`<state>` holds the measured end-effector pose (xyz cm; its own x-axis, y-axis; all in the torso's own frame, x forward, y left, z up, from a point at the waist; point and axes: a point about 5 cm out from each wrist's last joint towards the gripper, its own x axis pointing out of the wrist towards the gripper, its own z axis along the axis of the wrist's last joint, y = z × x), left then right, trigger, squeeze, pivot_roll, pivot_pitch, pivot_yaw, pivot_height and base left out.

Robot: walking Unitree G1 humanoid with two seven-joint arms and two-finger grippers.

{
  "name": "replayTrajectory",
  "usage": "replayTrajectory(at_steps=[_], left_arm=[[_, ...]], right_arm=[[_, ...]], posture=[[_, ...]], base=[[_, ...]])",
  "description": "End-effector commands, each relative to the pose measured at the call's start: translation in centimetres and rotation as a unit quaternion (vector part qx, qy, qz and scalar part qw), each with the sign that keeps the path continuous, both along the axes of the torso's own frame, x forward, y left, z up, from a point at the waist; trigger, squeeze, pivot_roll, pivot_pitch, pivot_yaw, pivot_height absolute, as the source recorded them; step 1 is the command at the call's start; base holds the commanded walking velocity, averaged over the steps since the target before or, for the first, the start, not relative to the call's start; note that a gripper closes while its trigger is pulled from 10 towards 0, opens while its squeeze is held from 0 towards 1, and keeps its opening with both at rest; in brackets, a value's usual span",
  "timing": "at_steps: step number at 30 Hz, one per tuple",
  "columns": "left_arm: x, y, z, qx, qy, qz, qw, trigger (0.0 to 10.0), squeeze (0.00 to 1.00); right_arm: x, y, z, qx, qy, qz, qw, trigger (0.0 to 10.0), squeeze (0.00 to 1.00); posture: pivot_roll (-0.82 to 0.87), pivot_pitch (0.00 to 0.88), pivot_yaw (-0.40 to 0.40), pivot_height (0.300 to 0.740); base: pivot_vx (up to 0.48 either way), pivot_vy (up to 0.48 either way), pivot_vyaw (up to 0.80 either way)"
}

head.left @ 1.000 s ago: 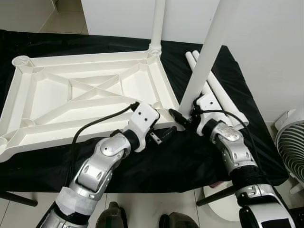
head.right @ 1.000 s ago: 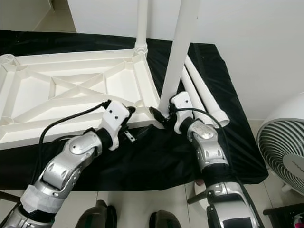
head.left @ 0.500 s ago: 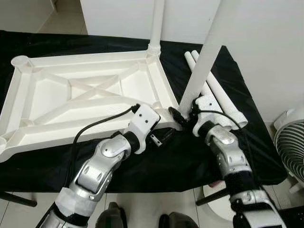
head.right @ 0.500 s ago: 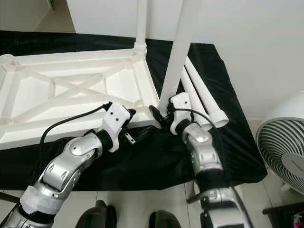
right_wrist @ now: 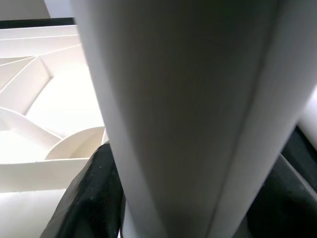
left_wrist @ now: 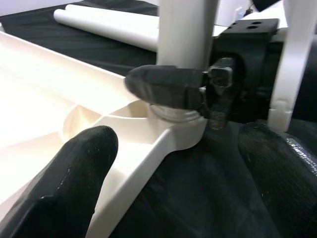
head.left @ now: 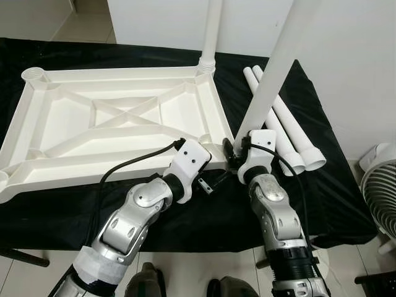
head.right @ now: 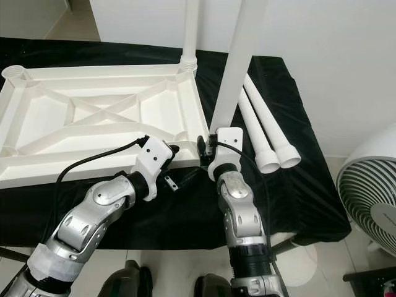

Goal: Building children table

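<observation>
The white tabletop [head.left: 117, 120] lies upside down on the black cloth. One white leg [head.left: 211, 31] stands fixed in its far right corner. A second leg [head.left: 275, 71] leans over the near right corner socket [left_wrist: 171, 119], its foot at the socket. My right gripper [head.left: 234, 153] is shut on that leg just above its foot; a black finger [left_wrist: 166, 87] wraps it. My left gripper [head.left: 214, 182] is open just in front of the same corner, fingers [left_wrist: 74, 173] spread wide and holding nothing. Two loose legs [head.left: 286, 127] lie to the right.
The black cloth [head.left: 210, 213] covers the work table, whose front edge runs just before my arms. A white fan [head.left: 380, 189] stands on the floor at the right. A white wall rises behind the table.
My right forearm has swung leftward, from out at the right to straight below the leg, still gripping it. The leg's foot stays at the corner. The left arm has barely moved.
</observation>
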<state>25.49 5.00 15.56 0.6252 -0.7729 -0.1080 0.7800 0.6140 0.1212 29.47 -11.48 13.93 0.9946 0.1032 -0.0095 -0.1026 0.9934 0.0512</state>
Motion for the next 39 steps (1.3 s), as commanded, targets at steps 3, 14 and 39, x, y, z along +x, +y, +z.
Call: replayTrajectory(at_steps=[3,14,39], left_arm=[[-0.6,-0.2,-0.2,0.002,0.011,-0.028,1.0,10.0,0.0],[-0.4,-0.3,-0.1,0.002,0.008,-0.029,1.0,10.0,0.0],[0.0,-0.2,0.2,0.003,0.0,-0.02,1.0,10.0,0.0]], right_arm=[[-0.5,-0.8,-0.5,0.017,0.022,-0.022,0.999,10.0,0.0],[-0.3,-0.4,0.7,0.022,-0.009,0.103,0.994,10.0,1.0],[3.0,-3.5,0.3,-0.143,-0.021,0.266,0.953,0.0,0.0]], posture=[[-0.02,0.075,-0.024,0.74],[-0.03,0.069,-0.016,0.74],[-0.01,0.048,-0.027,0.74]], base=[[0.0,0.0,0.0],[0.0,0.0,0.0],[0.0,0.0,0.0]])
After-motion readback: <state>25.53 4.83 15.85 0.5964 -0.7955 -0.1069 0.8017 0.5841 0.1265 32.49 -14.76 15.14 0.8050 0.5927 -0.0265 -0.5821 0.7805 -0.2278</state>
